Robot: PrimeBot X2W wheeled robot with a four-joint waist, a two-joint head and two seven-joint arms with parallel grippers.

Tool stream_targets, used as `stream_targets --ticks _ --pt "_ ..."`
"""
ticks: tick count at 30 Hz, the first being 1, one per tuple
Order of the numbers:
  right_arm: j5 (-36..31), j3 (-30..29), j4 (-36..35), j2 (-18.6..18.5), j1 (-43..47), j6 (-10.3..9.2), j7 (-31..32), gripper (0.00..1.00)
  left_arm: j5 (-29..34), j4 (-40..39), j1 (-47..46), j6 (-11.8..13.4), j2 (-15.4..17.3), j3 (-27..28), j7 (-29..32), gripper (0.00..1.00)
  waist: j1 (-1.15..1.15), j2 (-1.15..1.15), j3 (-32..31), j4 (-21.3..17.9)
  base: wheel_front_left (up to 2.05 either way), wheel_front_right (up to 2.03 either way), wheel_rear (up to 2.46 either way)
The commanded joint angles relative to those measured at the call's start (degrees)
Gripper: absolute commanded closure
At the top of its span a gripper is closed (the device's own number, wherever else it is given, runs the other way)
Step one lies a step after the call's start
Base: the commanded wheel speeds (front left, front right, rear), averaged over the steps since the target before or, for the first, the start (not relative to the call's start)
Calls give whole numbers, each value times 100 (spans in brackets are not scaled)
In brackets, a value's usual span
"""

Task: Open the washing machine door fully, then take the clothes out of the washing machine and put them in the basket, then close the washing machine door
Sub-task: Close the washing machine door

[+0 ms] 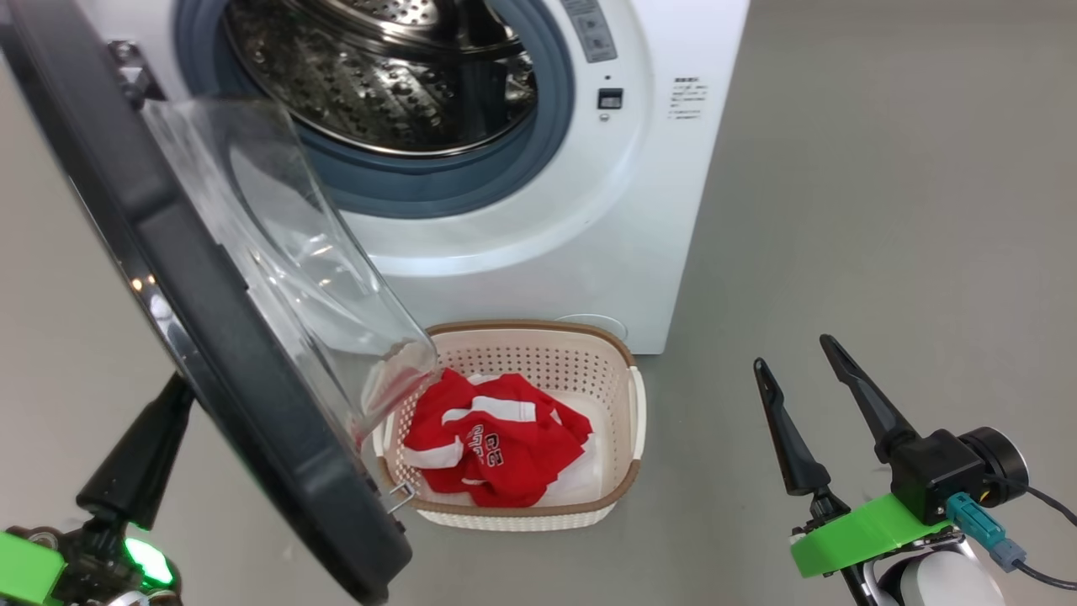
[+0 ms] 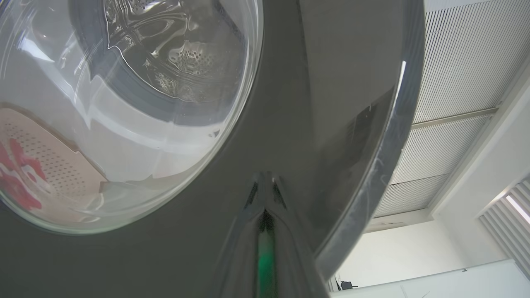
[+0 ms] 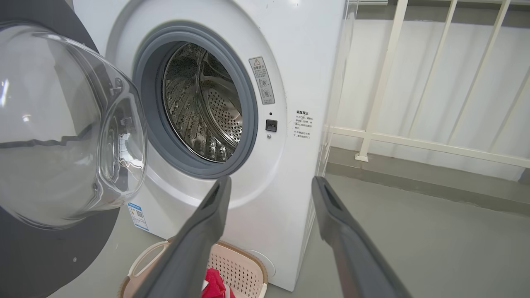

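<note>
We find the washing machine door (image 1: 227, 370) swung out, its glass bowl (image 1: 286, 252) overhanging the left end of the basket (image 1: 547, 362) and barring that side. The drum mouth (image 1: 379, 84) stands unobstructed. Floor (image 1: 883, 210) right of the washing machine (image 1: 656, 210) lies open. Our left hand (image 2: 265, 186) seems pressed against the door's outer face.

Left claw (image 1: 168, 404) tips — behind the washing machine door (image 1: 219, 353)

A smooth grey floor (image 1: 883, 210) carries everything. At the far side, a big white boxy front-loading washing machine (image 1: 606, 252) stands on it. A small cream-white perforated plastic basket (image 1: 629, 404) with a brown rim sits on the floor just in front of the machine. Far right, a low grey kerb (image 3: 414, 182) rises along the floor's edge.
</note>
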Motion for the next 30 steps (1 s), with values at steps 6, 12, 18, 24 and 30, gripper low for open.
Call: stream_targets --ticks 6,12,18,24,30 --pt "32 136 -138 3 -76 20 -36 0 -279 -231 -153 55 105 -100 -213 100 0 0 34 -227 0 0 0" --pt "43 143 -141 3 -115 20 -36 0 -265 -184 -278 31 105 -229 -349 100 0 0 107 -342 0 0 0" --pt "56 135 -174 3 -168 20 -36 0 -378 -115 -525 7 105 -329 -548 100 0 0 220 -442 0 0 0" --pt "65 131 -196 3 -224 20 -36 0 -352 -48 -666 -34 105 -462 -644 100 0 0 343 -514 0 0 0" --pt "74 120 -210 3 -261 20 -36 0 -288 -21 -706 -83 108 -505 -684 100 0 0 428 -547 0 0 0"
